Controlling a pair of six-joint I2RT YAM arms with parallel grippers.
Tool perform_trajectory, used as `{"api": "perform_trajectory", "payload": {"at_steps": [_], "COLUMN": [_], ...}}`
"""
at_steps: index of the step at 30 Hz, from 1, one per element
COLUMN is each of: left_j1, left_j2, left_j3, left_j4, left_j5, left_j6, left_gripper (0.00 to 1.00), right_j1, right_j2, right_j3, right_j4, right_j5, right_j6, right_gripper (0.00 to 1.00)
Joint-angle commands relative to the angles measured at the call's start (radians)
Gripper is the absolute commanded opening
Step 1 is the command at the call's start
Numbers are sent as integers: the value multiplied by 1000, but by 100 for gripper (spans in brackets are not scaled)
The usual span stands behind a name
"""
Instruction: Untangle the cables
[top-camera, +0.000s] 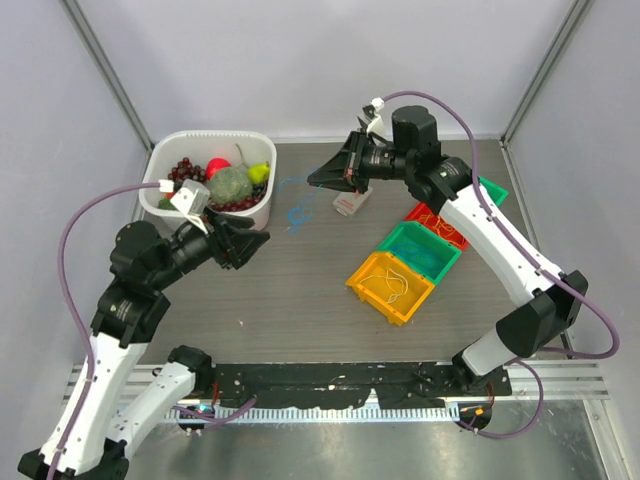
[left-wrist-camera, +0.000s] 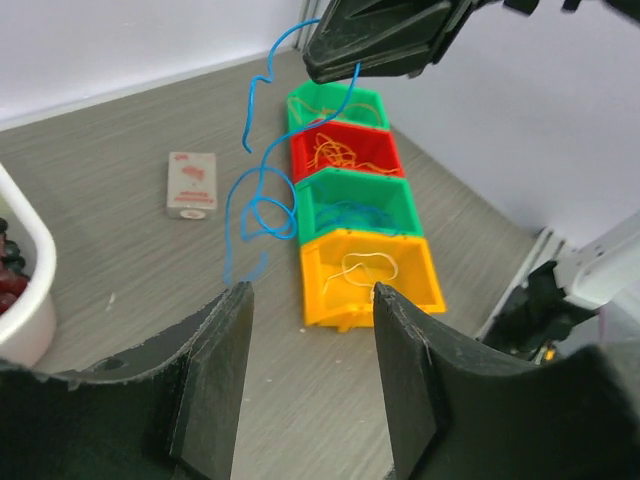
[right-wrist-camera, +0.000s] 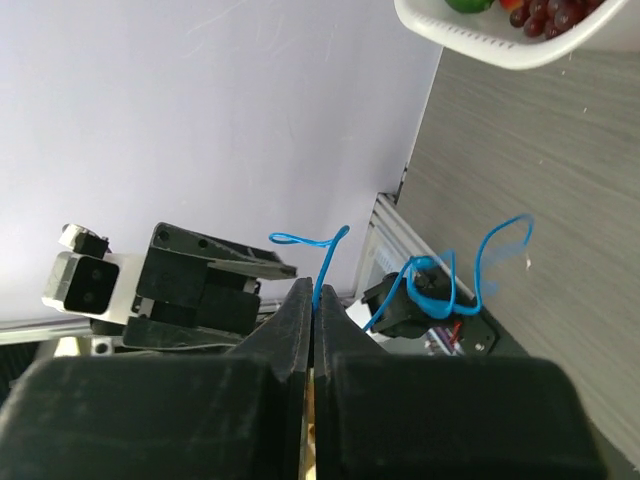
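A thin blue cable (left-wrist-camera: 255, 200) hangs in loose loops from my right gripper (right-wrist-camera: 316, 290), which is shut on its upper end above the table. In the top view this right gripper (top-camera: 313, 181) is at the back centre and the blue cable (top-camera: 296, 213) hangs in the air above the tabletop. My left gripper (left-wrist-camera: 312, 295) stands open with nothing between its fingers, high over the table and short of the cable's lower end. From above, the left gripper (top-camera: 255, 243) is beside the white basket. A white cable (left-wrist-camera: 365, 265) lies in the yellow bin (left-wrist-camera: 420, 290), and an orange-yellow cable (left-wrist-camera: 335, 150) in the red bin (left-wrist-camera: 385, 160).
Four small bins stand in a row at the right: yellow (top-camera: 372, 290), green (top-camera: 432, 262), red (top-camera: 421, 213) and another green (top-camera: 494, 190). A white basket (top-camera: 170, 150) of fruit is at the back left. A small card box (top-camera: 347, 203) lies behind the hanging cable.
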Motion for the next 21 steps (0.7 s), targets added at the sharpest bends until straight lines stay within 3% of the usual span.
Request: {"api": "perform_trajectory", "payload": {"at_steps": [1, 11, 21], "left_j1": [0, -11, -12], "left_j2": [48, 82, 85], "left_j3": [38, 23, -47], "left_j4": [30, 17, 103], "left_j5": [44, 68, 101], "left_j6": [202, 429, 586], "left_gripper": [55, 49, 53], "right_j1": [0, 2, 5], "right_j2": [10, 33, 59], "right_j3": [28, -24, -17], "right_j4": [7, 124, 174], "right_j5": [-49, -73, -104], "right_j6": [116, 252, 306], "right_gripper": [1, 1, 1]}}
